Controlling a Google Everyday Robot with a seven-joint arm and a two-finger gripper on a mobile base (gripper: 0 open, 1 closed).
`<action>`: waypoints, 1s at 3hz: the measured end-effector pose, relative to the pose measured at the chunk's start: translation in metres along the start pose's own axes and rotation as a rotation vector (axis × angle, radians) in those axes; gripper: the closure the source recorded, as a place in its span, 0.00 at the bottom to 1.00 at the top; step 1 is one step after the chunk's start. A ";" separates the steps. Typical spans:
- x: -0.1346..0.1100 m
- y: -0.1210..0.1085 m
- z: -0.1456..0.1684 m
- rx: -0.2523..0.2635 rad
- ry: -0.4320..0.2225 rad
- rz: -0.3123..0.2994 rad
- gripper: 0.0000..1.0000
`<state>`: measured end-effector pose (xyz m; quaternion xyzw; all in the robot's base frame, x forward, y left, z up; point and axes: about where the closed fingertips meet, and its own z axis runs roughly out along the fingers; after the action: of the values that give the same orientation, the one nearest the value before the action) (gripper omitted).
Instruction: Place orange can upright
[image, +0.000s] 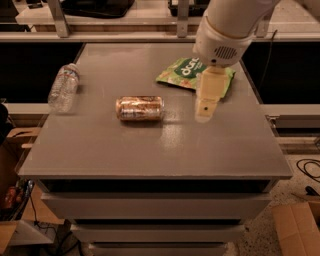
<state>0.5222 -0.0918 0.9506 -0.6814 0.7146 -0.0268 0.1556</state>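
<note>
The orange can (140, 108) lies on its side near the middle of the grey table (150, 150), its long axis running left to right. My gripper (205, 112) hangs from the white arm (225, 30) over the table, to the right of the can and apart from it. It points down and holds nothing.
A clear plastic water bottle (64, 86) lies on its side at the table's left edge. A green snack bag (192, 72) lies at the back right, partly behind my gripper. Cardboard boxes (297, 230) stand on the floor at the right and left.
</note>
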 end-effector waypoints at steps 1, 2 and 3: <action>-0.034 -0.006 0.026 0.001 0.053 0.016 0.00; -0.034 -0.006 0.026 0.001 0.053 0.015 0.00; -0.040 -0.007 0.036 -0.004 0.048 -0.002 0.00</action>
<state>0.5397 -0.0463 0.9258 -0.6815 0.7176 -0.0421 0.1369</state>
